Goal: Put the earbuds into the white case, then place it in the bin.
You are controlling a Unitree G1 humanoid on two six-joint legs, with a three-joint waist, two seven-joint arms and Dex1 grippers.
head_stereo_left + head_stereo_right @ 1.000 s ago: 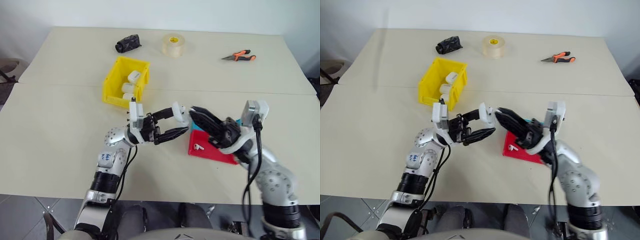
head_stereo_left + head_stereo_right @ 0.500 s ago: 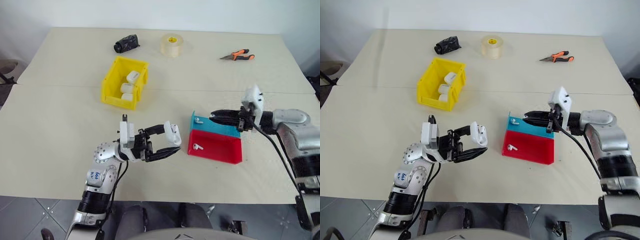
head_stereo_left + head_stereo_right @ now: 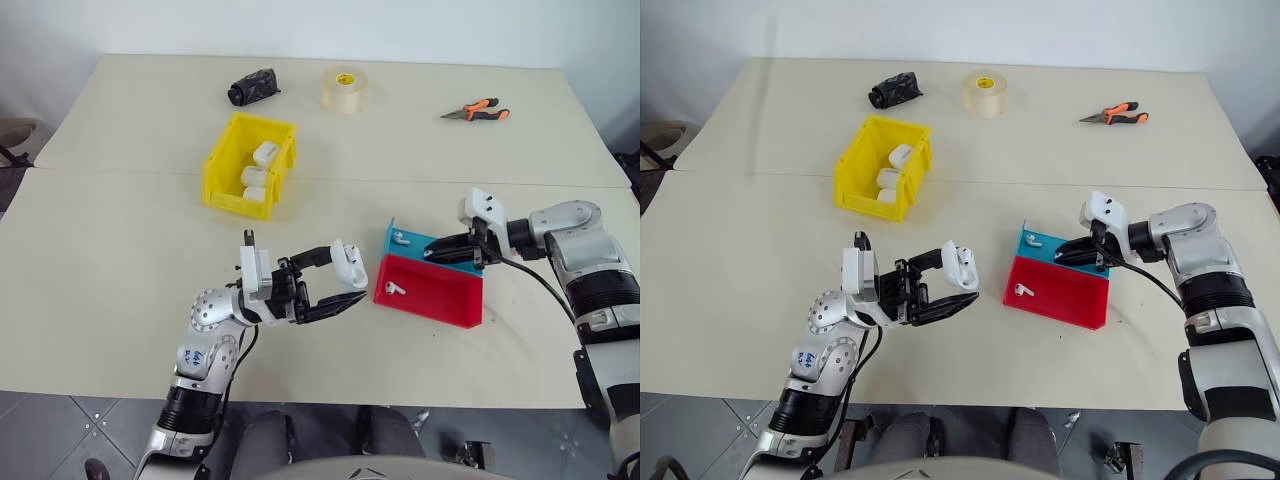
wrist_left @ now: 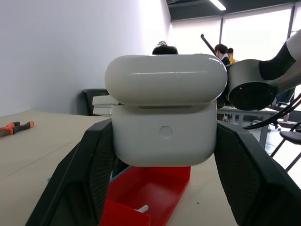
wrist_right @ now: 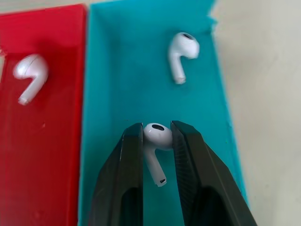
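Here, the white case [image 4: 164, 115] is clamped between the fingers of the left pincer [image 3: 335, 286], its lid wide open, held above the tabletop [image 3: 120, 250] just beside the red and teal tray [image 3: 455, 305]. One earbud [image 5: 155, 141] is pinched by the right pincer [image 5: 157, 155] over the teal compartment, where a second earbud [image 5: 181, 54] lies ahead of the fingertips. A third earbud [image 5: 29, 75] is seen in the red compartment. The yellow bin [image 3: 225, 175], well beyond the left pincer, is occupied by three white cases [image 3: 258, 172].
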